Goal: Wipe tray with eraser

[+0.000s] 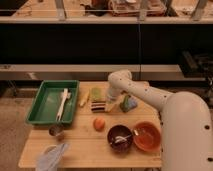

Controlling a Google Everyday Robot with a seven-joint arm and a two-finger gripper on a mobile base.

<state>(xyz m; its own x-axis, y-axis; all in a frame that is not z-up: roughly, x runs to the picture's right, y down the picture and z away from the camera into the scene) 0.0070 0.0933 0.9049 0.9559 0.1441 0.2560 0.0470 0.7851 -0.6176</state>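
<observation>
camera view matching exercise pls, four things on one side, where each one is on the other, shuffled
1 utensil
2 eraser
3 orange bowl
4 gripper

a near the table's front edge, beside the dark bowl
b lying in the tray
c right beside the eraser, on its side away from the tray
d on the table, between tray and gripper

Pairs: 1-b, 2-d, 3-a, 4-c
</observation>
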